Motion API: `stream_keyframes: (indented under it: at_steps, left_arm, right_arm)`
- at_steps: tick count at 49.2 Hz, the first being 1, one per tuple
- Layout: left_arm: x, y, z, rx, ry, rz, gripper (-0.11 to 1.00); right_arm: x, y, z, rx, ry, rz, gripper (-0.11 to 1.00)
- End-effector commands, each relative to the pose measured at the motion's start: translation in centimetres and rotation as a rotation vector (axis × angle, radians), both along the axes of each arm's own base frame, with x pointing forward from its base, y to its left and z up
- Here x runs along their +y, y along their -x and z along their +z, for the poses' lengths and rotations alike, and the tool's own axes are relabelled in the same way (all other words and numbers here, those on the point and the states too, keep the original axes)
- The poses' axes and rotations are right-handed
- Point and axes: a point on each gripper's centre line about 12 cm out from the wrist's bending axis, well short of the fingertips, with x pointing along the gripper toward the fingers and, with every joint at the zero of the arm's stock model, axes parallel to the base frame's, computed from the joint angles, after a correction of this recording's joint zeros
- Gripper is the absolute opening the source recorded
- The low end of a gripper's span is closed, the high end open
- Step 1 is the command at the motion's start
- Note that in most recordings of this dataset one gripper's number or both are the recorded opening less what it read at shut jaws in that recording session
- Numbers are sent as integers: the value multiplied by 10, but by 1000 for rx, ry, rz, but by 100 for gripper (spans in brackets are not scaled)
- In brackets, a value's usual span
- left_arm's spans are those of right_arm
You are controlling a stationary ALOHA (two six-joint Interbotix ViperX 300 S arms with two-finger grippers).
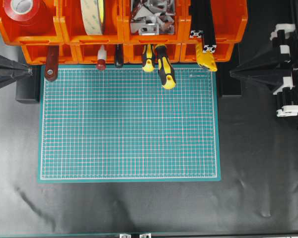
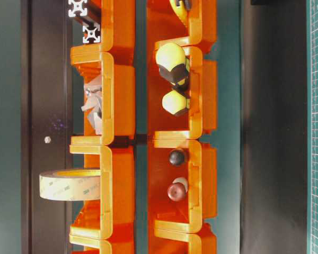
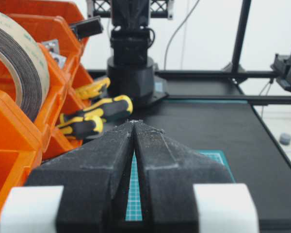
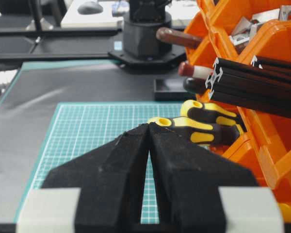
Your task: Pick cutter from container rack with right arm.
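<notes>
The orange container rack (image 1: pixel 184 30) stands along the far edge of the table. The yellow cutter (image 1: pixel 206 57) sticks out of its lower right bin, over the mat's far right corner. It also shows in the left wrist view (image 3: pixel 92 89), and a yellow bit of it shows at the bottom right of the right wrist view (image 4: pixel 288 213). My right gripper (image 1: pixel 233 73) is shut and empty, to the right of the cutter and apart from it, tips together (image 4: pixel 149 125). My left gripper (image 1: pixel 29 72) is shut and empty at the far left, tips together (image 3: pixel 134 122).
A green cutting mat (image 1: pixel 129 124) covers the table's middle. Two yellow-and-black screwdrivers (image 1: pixel 165 67) stick out just left of the cutter. Black aluminium bars (image 1: pixel 203 25) overhang the bin above it. Tape rolls (image 1: pixel 93 15), metal parts (image 1: pixel 149 20) and dark-handled tools (image 1: pixel 51 62) fill other bins.
</notes>
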Motion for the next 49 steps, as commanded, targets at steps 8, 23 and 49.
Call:
stream_keyframes:
  at_steps: [8, 23, 49]
  left_arm:
    - [-11, -6, 49, 24, -28, -53, 0]
    - [-14, -7, 71, 62, -30, -65, 0]
    - [-15, -4, 73, 57, -30, -71, 0]
  right_arm:
    - [2, -8, 31, -6, -65, 4, -1]
    - [20, -17, 74, 222, -49, 78, -1]
    - [58, -65, 116, 731, 352, -30, -1]
